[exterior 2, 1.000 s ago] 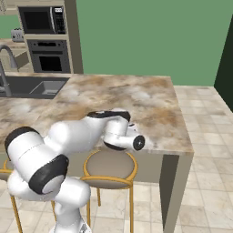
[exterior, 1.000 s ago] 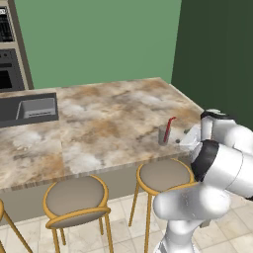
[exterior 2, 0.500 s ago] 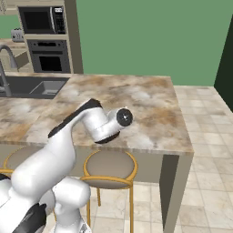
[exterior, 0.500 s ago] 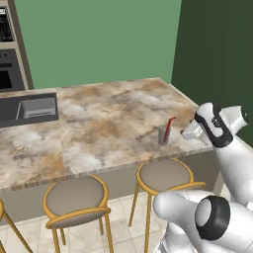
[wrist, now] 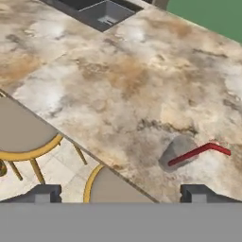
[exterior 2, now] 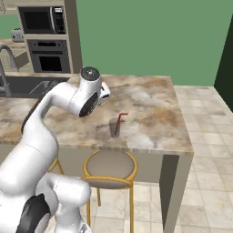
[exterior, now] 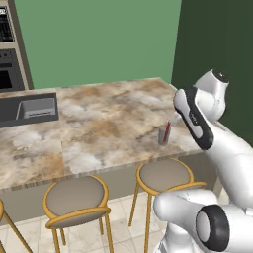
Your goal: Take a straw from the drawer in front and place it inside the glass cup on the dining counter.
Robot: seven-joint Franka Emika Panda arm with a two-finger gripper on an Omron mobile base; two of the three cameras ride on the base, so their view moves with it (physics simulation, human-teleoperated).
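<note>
The straw [exterior: 167,129] stands inside the glass cup [exterior: 163,135], lower end in the cup, upper part leaning out over the rim with a bend at the top. The cup sits upright on the bench [exterior: 99,123], near the front edge and toward the end of the marbled top, above a round stool [exterior: 164,176] with a yellow frame. A second stool [exterior: 75,196] stands further along the same edge. A dark sink [exterior: 35,108] is set into the bench well away from the cup.

The pincer [wrist: 120,194] hangs above the bench edge, apart from the cup, tips spread wide and holding nothing. In the hand view both finger tips [wrist: 201,193] flank bare bench and stool seat, the cup [wrist: 177,152] just beyond them.
</note>
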